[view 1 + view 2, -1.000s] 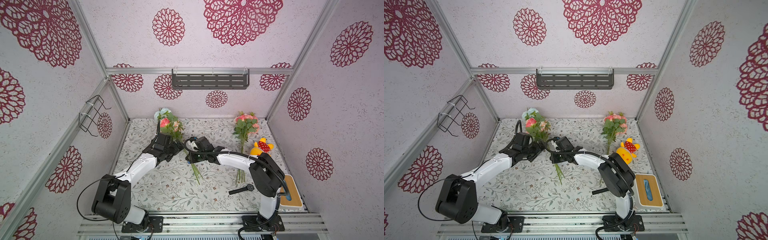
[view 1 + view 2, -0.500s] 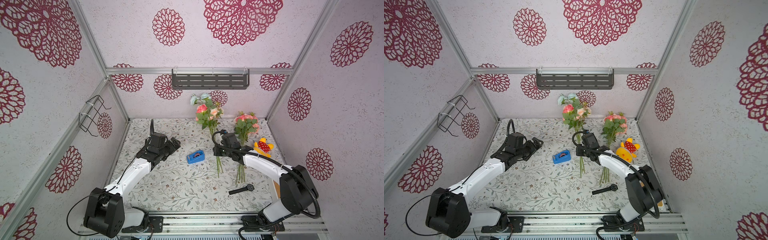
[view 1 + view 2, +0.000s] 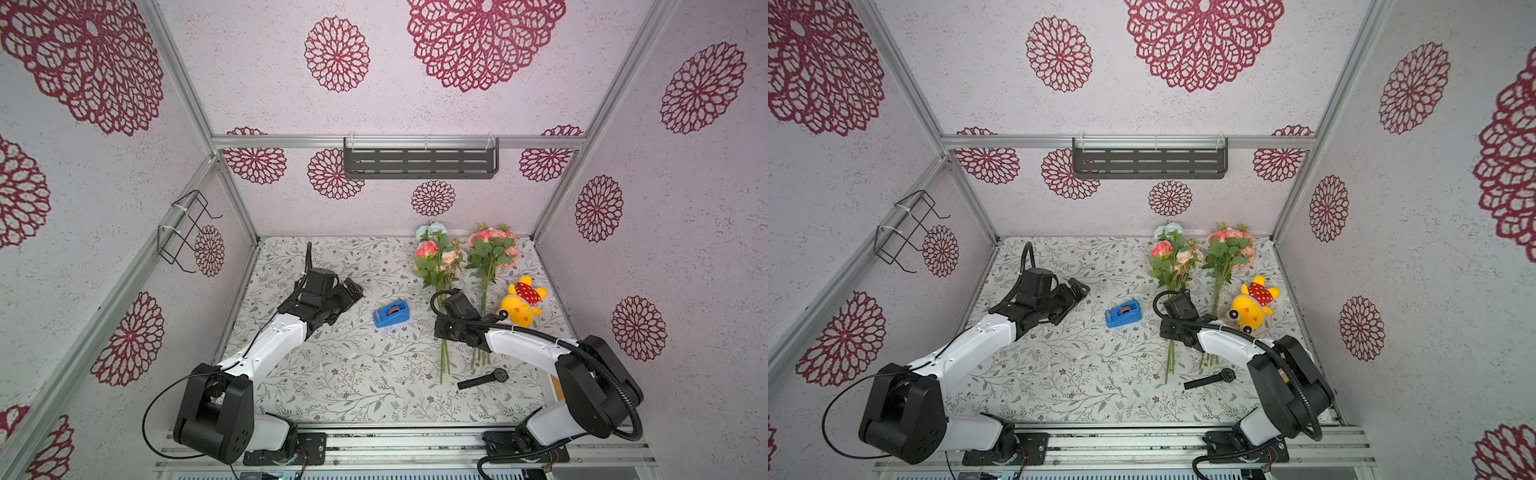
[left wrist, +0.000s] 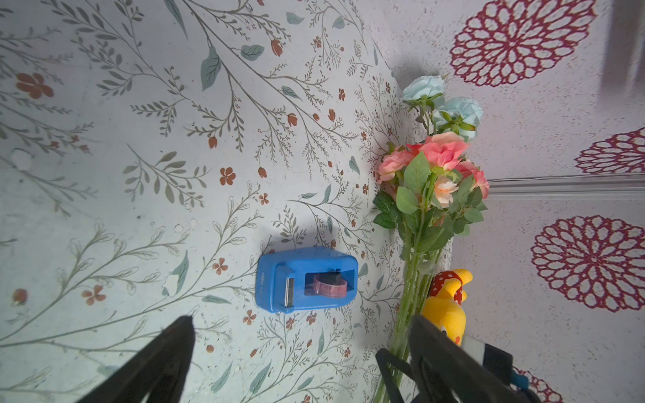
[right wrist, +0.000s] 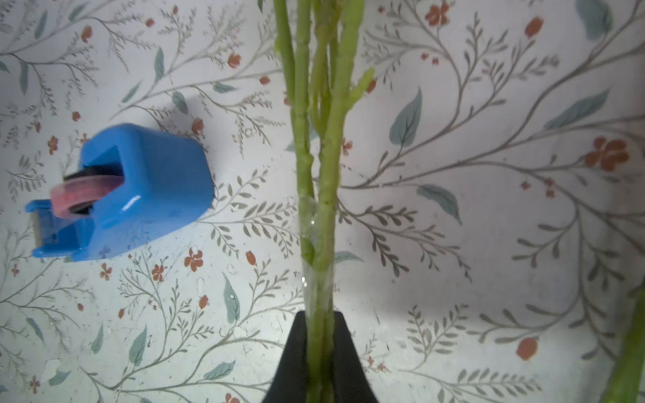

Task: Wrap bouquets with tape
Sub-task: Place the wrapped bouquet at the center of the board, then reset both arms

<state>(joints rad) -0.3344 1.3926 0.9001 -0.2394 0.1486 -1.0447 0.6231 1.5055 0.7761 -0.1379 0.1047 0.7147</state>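
– Right end effector: fingers pressed together, but on what?

– On the green stems of the blue-bloomed bouquet, pinched partway down their length. In the right wrist view the stems run out from between the two black fingers. A clear glossy film shows around them just beyond the fingertips. Whether this bouquet rests on the worktop or hangs just above it cannot be told.

– And the left end effector?

– Spread wide and empty, held over the left part of the worktop. In the left wrist view it faces the tape dispenser and stands apart from it.

– Where is the tape?

– The blue tape dispenser stands on the worktop between the two end effectors and touches neither. The reddish tape roll sits in its cradle, and the cutter end is turned toward the left arm's side. Both top views show the dispenser just left of the held stems.

– What lies farther out?

– The second bouquet, pink and peach, lies just to the right of the held one. The blooms of both point toward the back wall. The right arm crosses over the lower stems of the second bouquet. A yellow plush toy lies just right of those stems. A black wristwatch lies near the stem ends, toward the front edge.
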